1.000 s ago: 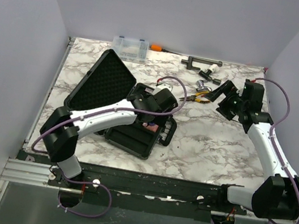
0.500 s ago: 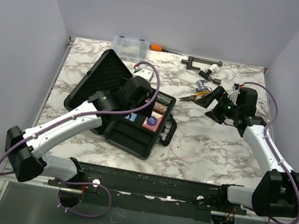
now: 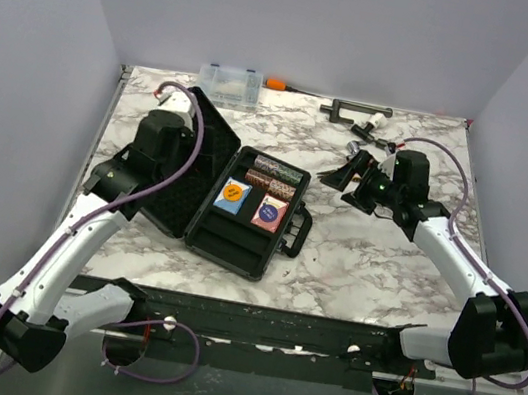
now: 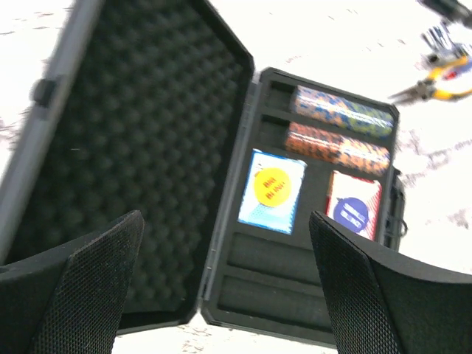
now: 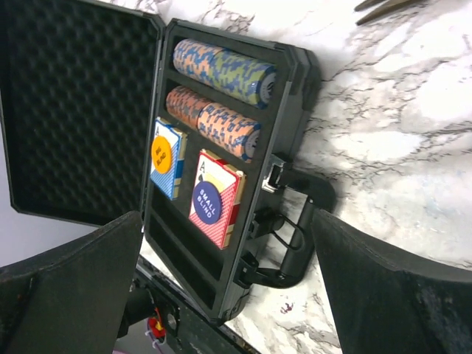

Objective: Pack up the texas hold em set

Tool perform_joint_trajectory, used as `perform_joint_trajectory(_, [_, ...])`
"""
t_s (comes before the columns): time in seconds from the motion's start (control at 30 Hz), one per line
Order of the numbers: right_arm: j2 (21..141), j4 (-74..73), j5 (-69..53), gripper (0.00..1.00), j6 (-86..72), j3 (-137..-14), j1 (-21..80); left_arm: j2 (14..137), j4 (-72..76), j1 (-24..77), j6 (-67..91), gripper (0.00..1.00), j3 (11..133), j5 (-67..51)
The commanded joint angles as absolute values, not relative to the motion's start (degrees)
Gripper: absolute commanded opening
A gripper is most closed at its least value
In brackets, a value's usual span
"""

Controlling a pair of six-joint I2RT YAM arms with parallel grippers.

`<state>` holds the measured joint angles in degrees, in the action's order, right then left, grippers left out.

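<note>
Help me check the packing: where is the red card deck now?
In the top view, the red card deck lies in the open case, right of the blue deck, just below the chip rolls.

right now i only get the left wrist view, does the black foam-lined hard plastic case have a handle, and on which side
Observer: yes, a black loop handle on the case, along the edge opposite the lid hinge.
Operator: where's the right gripper
Observer: open, hovering right of the case near the yellow-handled pliers.
Operator: anything beyond the lid
Observer: a small clear plastic organiser box at the far edge of the table.
</note>
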<state>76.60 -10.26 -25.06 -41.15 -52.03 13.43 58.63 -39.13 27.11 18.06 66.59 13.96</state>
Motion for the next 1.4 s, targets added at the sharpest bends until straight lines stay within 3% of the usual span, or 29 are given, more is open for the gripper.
perform_joint_trajectory(0.0, [76.8,-6.0,-22.1,1.0,-41.7,-51.7,15.1,56.9,-38.9,16.6,16.4,0.92,66.9,7.1])
perform_joint_trajectory(0.33, [75.2,-3.8,-22.3,1.0,-41.4,-46.5,15.3,57.4,-33.2,-2.0,22.6,0.85,66.2,-7.0])
perform_joint_trajectory(0.8, [76.1,-4.5,-20.2,1.0,-41.2,-44.6,15.3,68.0,-29.8,-20.9,28.8,0.59,68.3,-19.6])
perform_joint_trajectory(0.9, [75.9,-4.5,-18.8,1.0,-41.7,-43.8,15.2,71.7,-29.8,-24.8,29.3,0.47,68.4,-23.3])
perform_joint_trajectory(1.0, [76.3,-5.4,-17.6,1.0,-42.1,-43.6,15.3,74.8,-30.0,-27.1,29.2,0.38,68.3,-24.5])
perform_joint_trajectory(1.37, [76.9,-6.0,-18.6,1.0,-40.8,-42.6,15.3,83.1,-31.1,-27.2,27.8,0.25,66.9,-29.5])
